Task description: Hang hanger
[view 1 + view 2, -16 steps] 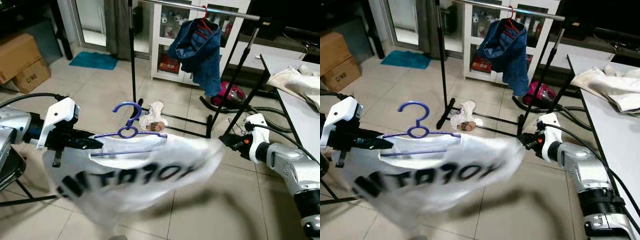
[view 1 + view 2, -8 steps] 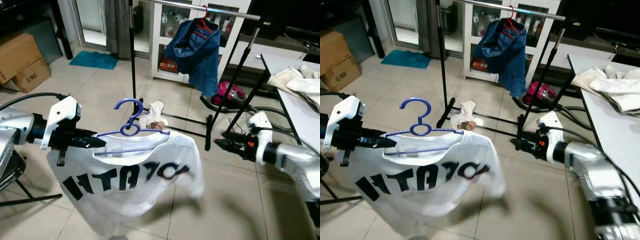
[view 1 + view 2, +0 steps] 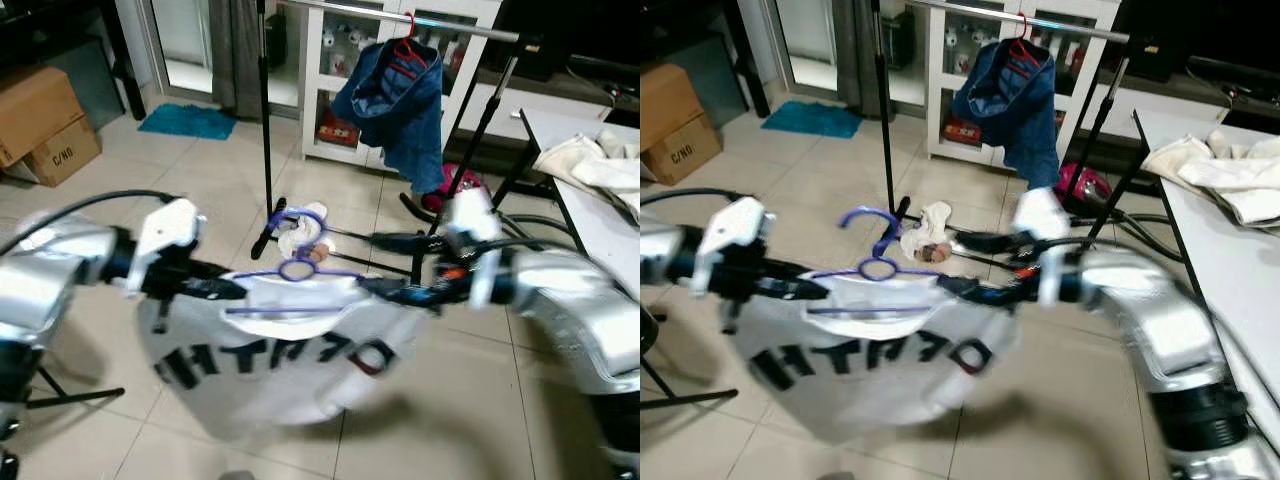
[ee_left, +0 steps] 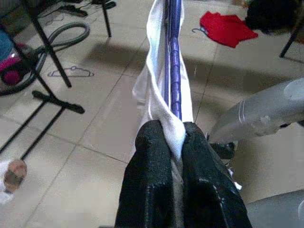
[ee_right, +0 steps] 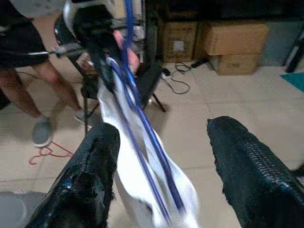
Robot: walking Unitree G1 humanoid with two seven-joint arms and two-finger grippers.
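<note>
Hanger (image 3: 297,268): a blue hanger is being held level above the tiled floor (image 3: 200,170), in front of the clothes rack (image 3: 400,12) and well below its rail. The hook is pointing up toward the rack.
Shirt (image 3: 275,365): a white shirt with black lettering is being carried on the hanger and is hanging down from it. Motion blur is softening its outline.
Left gripper (image 4: 172,142): it is being kept at the hanger's left end. The fingers (image 4: 152,156) are pressed together, pinching the shirt fabric and the blue hanger bar between them.
Right gripper (image 5: 161,142): it is being held at the hanger's right end. The fingers (image 5: 95,161) are spread wide, with the hanger bar and the shirt lying in the gap; contact cannot be told from the pictures.
Clothes rack: a metal rail on black legs is standing beyond the hanger. A blue garment (image 3: 395,100) is hanging from it on a red hanger (image 3: 408,45).
Table (image 3: 600,230): it is standing to the right of the hanger, with a pale cloth (image 3: 590,165) lying on it.
Boxes (image 3: 45,120): cardboard boxes are standing well to the left of the hanger.
Person (image 5: 33,80): bare legs and a grey shoe are being shown behind the hanger in the right wrist view.
</note>
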